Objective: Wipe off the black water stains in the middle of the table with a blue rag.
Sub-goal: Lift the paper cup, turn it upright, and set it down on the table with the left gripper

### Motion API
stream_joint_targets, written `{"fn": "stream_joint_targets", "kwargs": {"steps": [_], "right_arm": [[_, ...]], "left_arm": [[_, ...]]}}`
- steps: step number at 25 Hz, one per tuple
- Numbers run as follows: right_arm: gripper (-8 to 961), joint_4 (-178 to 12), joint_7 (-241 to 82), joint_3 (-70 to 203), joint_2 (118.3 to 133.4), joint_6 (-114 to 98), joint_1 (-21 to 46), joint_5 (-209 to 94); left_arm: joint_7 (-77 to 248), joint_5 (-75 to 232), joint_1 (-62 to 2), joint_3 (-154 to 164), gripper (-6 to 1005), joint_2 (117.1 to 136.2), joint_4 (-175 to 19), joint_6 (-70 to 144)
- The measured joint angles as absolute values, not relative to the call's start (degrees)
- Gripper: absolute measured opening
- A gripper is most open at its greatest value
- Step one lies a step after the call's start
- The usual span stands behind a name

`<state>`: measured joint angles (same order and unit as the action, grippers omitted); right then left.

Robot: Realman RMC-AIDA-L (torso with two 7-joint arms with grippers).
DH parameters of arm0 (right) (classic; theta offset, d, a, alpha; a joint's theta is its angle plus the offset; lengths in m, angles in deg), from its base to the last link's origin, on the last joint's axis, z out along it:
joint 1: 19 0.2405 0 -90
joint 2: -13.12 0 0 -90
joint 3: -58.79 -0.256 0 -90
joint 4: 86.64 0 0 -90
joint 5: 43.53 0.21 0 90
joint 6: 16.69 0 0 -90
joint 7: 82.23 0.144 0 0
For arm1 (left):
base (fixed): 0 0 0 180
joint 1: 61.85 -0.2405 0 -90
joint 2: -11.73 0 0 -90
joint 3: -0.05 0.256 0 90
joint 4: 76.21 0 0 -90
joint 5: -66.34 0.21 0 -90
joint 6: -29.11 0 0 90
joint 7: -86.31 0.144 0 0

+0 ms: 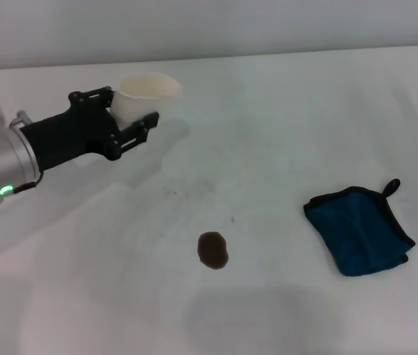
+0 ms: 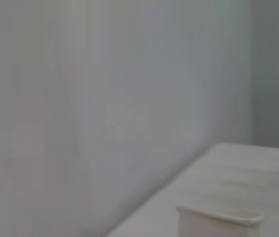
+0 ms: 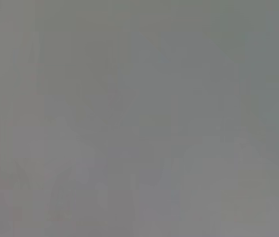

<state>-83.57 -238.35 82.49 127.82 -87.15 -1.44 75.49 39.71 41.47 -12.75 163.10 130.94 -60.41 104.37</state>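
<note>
On the far left of the head view my left tool [image 1: 131, 118] sits at the back of the table [image 1: 282, 111], its black fingers either side of a white cup [image 1: 143, 96]. They look pinched on the cup wall, one finger behind, one in front. In the left wrist view only the cup's rim [image 2: 220, 217] pokes up, with pale wall beyond, so that view adds nothing about the grip. By my reading the cup is either being parked or just about to be let go; the wiping itself has not begun.

Moving toward the middle, there's the black water stains [image 1: 213, 250]: a single dark brown-black oval blot, glossy-looking, sharp-edged, sitting alone on bare white, well apart from the cup and nearer me.

Over to the right lies the blue rag [image 1: 359, 230], folded, dark blue with black edging, a small black loop curling off its far corner. It rests flat, untouched, well apart from the blot.

My right tool isn't in the head view, and its wrist view shows only flat grey, so I can't tell its state.

Next call, as I judge it: bring an arm to the rag, pinch a folded edge, then drag it left across the blot.
</note>
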Motion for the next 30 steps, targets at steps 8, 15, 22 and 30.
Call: {"fn": "stream_joint_targets", "kwargs": {"steps": [8, 15, 22, 30], "right_arm": [[774, -83.46, -238.42, 82.61, 127.90, -87.05, -1.09, 75.07], [775, -83.57, -238.45, 82.60, 127.91, -87.01, -1.59, 75.03], [775, -83.38, -238.48, 82.11, 127.85, -87.00, -2.02, 75.03], [774, -83.30, -238.56, 81.98, 127.82, -85.82, -2.12, 75.08]], "left_arm": [[59.02, 30.35, -20.70, 163.01, 529, 131.06, -74.68, 94.23], [67.99, 28.23, -25.12, 162.55, 526, 131.17, -80.41, 90.29], [72.86, 24.91, -29.83, 162.12, 524, 131.17, -83.59, 89.74], [76.34, 24.32, -33.28, 162.12, 524, 131.26, -85.21, 89.66]]}}
